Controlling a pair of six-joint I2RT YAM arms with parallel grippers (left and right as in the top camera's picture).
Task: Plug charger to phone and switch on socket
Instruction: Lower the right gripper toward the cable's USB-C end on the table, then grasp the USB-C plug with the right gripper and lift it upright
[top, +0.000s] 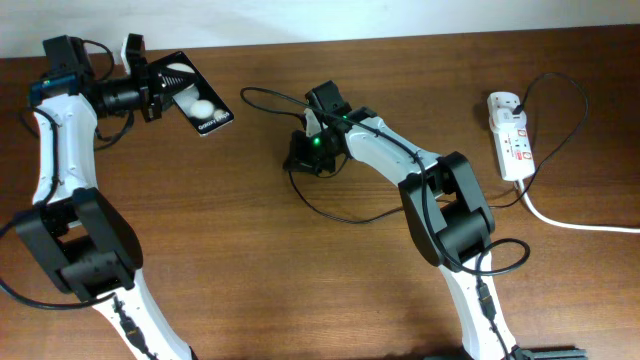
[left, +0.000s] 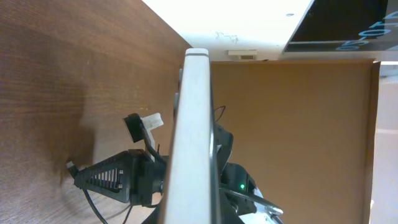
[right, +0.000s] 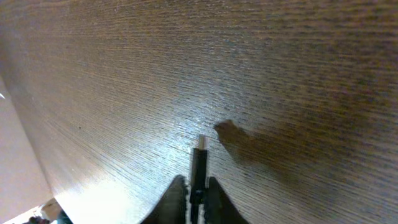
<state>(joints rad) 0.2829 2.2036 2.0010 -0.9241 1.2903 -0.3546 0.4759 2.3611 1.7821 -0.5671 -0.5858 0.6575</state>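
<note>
My left gripper (top: 158, 86) is shut on the black phone (top: 197, 102) and holds it tilted above the table's back left; two white spots show on its face. In the left wrist view the phone (left: 194, 124) is seen edge-on as a pale strip. My right gripper (top: 303, 152) is shut on the charger's connector (right: 199, 163), and its metal tip points out just above the wood. The thin black cable (top: 340, 217) loops across the table to the white plug adapter (top: 500, 101) on the socket (top: 516, 152) at the right.
The socket's thick white cord (top: 575, 224) runs off the right edge. The right arm (top: 440, 190) reaches across the table's middle. The right gripper with the connector also shows in the left wrist view (left: 115, 177), beyond the phone.
</note>
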